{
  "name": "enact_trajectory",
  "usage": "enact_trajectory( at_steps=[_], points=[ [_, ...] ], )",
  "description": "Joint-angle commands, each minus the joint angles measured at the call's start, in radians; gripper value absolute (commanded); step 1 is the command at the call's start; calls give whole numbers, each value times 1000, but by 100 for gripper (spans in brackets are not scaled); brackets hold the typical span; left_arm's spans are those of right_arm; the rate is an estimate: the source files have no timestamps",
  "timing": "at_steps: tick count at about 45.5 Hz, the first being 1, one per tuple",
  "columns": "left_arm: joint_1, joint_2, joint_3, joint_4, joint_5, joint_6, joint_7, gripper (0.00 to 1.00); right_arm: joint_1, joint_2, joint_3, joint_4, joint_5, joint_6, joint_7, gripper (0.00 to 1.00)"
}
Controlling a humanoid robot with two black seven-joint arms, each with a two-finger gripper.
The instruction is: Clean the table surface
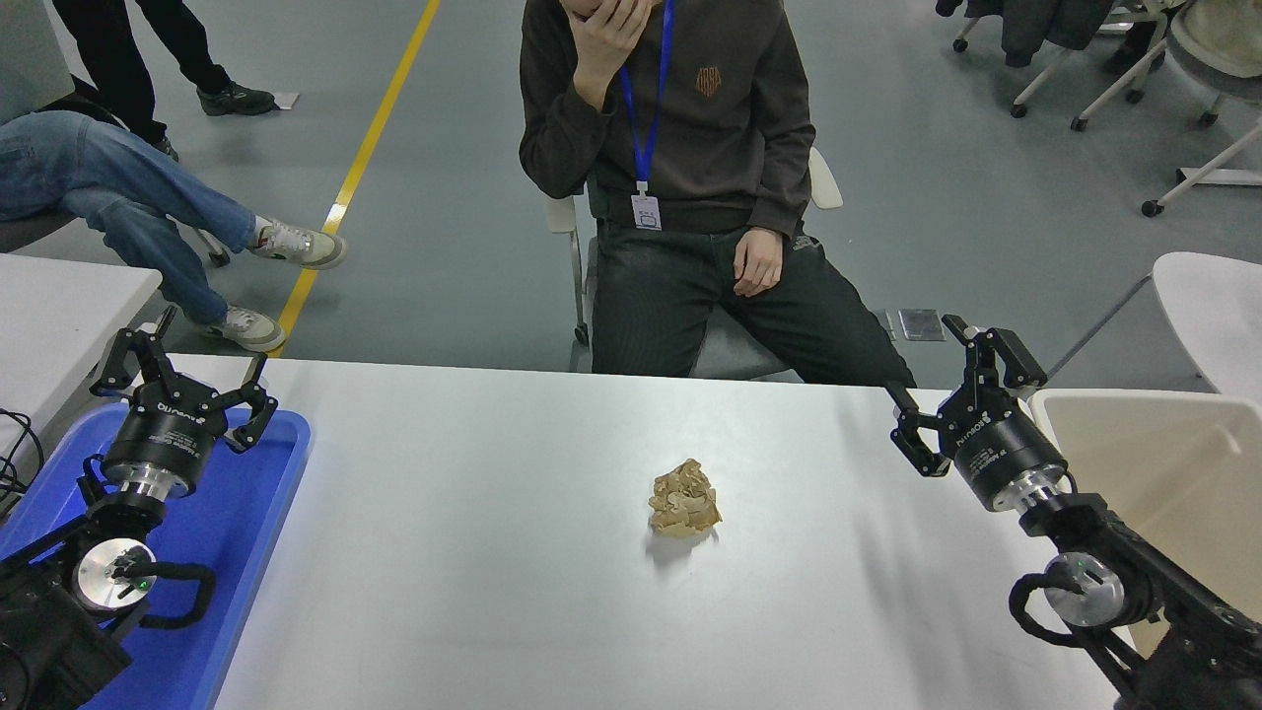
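The table surface is a wide white tabletop. A crumpled ball of tan paper lies near its middle. My right gripper is open and empty, held above the table's far right part, well to the right of the paper ball. My left gripper is open and empty, parked over the blue tray at the lower left.
A beige bin stands off the table's right edge. A person sits on a chair just beyond the far edge. A smaller white table is at the left, another person's legs beyond it.
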Motion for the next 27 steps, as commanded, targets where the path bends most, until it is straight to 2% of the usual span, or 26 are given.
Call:
enact_trajectory(
  at_steps=[1,10,21,27],
  points=[
    [0,0,0,0,0,0,0,100,18,29,-20,-64,-27,-82,47,99],
    [0,0,0,0,0,0,0,100,48,47,-53,-98,-27,-204,49,99],
    [0,0,0,0,0,0,0,100,59,43,-119,-87,-29,-243,91,99],
    [0,0,0,0,0,0,0,100,82,43,-196,-55,-95,-350,101,99]
  ],
)
